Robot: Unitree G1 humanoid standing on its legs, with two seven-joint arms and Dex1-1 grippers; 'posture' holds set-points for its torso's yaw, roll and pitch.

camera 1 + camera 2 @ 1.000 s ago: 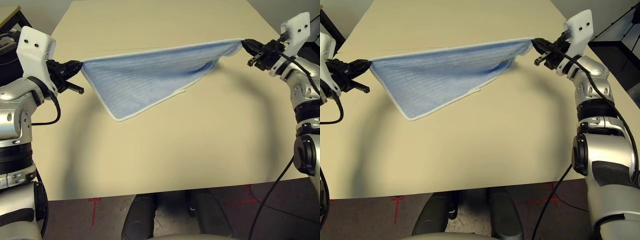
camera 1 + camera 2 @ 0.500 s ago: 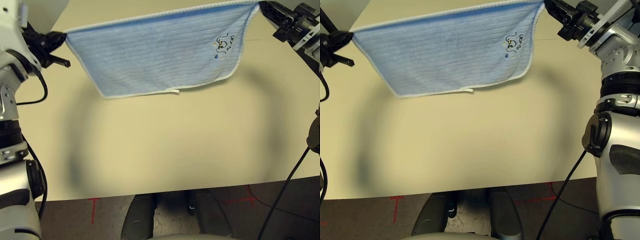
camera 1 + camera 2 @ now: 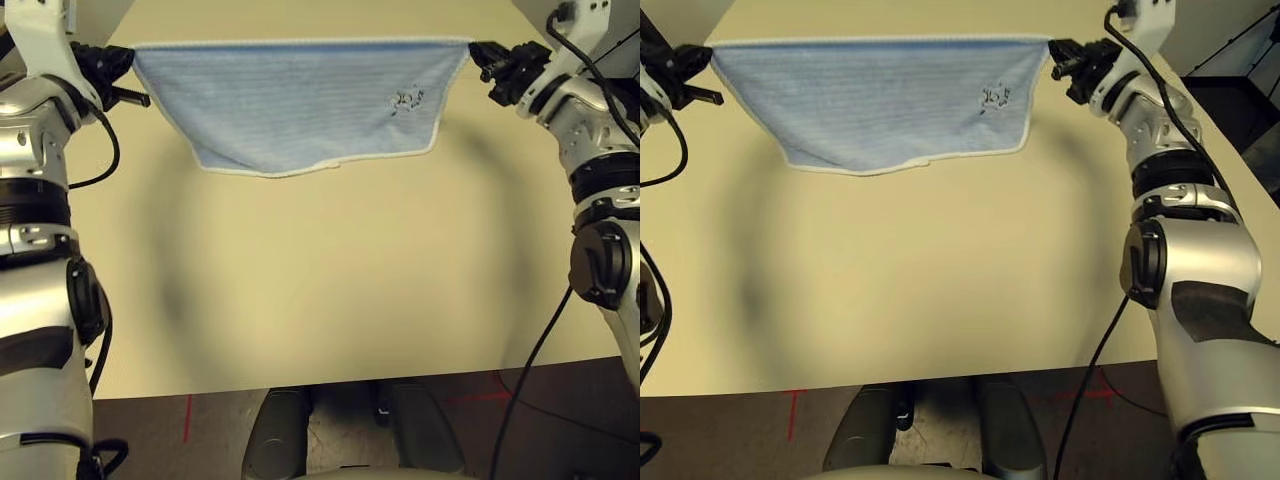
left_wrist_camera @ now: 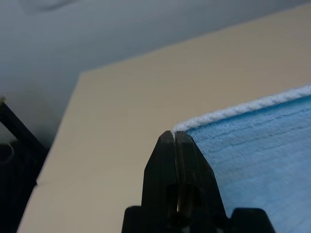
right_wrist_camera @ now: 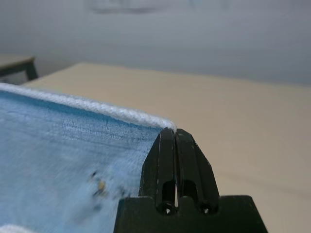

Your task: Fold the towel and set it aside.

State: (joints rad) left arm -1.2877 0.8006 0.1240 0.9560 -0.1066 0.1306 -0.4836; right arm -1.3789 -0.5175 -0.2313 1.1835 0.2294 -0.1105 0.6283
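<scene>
The towel (image 3: 300,105) is a light-blue cloth with white edging and a small dark mark near its right corner. It hangs stretched flat in the air above the far part of the beige table (image 3: 330,280). My left gripper (image 3: 122,62) is shut on its top left corner, and my right gripper (image 3: 478,52) is shut on its top right corner. Both wrist views show the black fingers (image 4: 174,160) pinched together on the white edge (image 5: 121,114). The lower edge hangs free just above the tabletop.
The table's near edge (image 3: 330,385) runs across the lower part of the head views, with dark floor and red tape marks below it. A black stand (image 4: 19,145) sits off the table's left side. Another table corner (image 5: 17,63) stands beyond.
The towel has moved higher in the picture and now hangs level with a straight top edge. Both arms have moved up and farther out from their earlier position.
</scene>
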